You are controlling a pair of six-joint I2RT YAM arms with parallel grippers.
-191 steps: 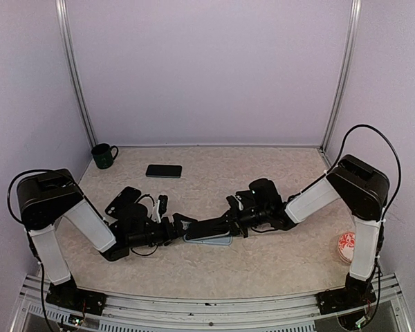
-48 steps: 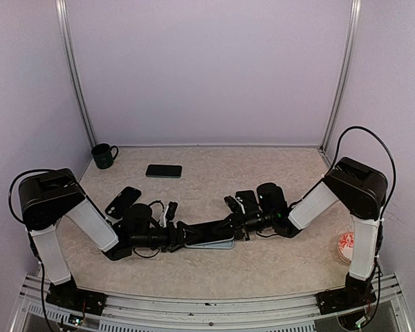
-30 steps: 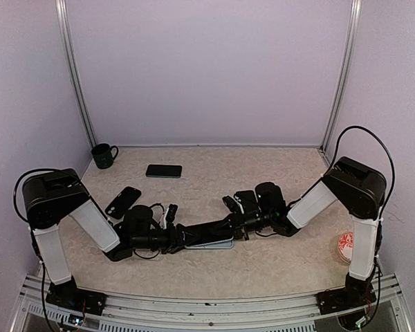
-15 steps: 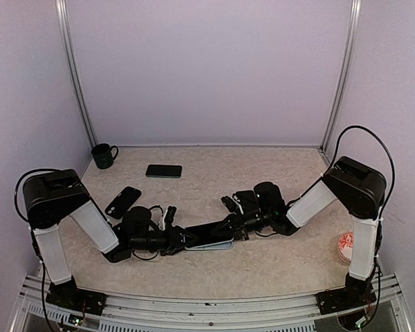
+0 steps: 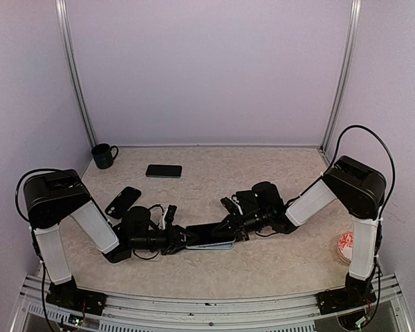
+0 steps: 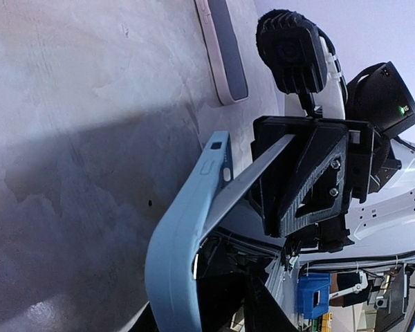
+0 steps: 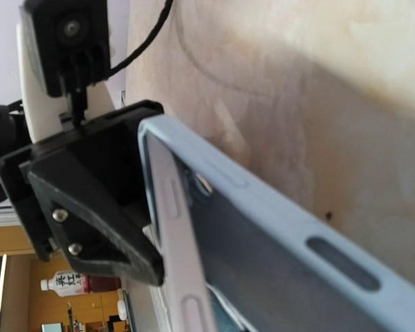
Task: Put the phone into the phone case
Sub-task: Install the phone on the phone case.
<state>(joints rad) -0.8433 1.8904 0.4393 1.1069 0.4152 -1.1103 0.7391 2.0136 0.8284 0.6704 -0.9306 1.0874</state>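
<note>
The light-blue phone case (image 5: pixel 211 245) lies low between my two arms at the table's middle. The dark phone (image 5: pixel 209 234) rests slanted in it. In the left wrist view the phone (image 6: pixel 245 176) has one edge raised out of the case (image 6: pixel 183 228). My left gripper (image 5: pixel 182 238) is shut on the case's left end. My right gripper (image 5: pixel 232 227) meets the phone's right end, and its black fingers (image 6: pixel 301 173) touch the phone's tip. How wide its jaws stand is unclear. The right wrist view shows the phone's pale side (image 7: pixel 183 228) inside the case wall (image 7: pixel 283 211).
A dark green mug (image 5: pixel 104 155) stands at the back left. One black phone (image 5: pixel 164 170) lies behind the arms, and another dark phone-shaped item (image 5: pixel 122 201) lies left of them. A red-and-white object (image 5: pixel 346 244) sits at the right edge. A pale-edged phone (image 6: pixel 221 48) lies flat nearby.
My right gripper has edged slightly left toward the left one. The phone and case stay pinned between the two grippers, and the left arm has hardly moved.
</note>
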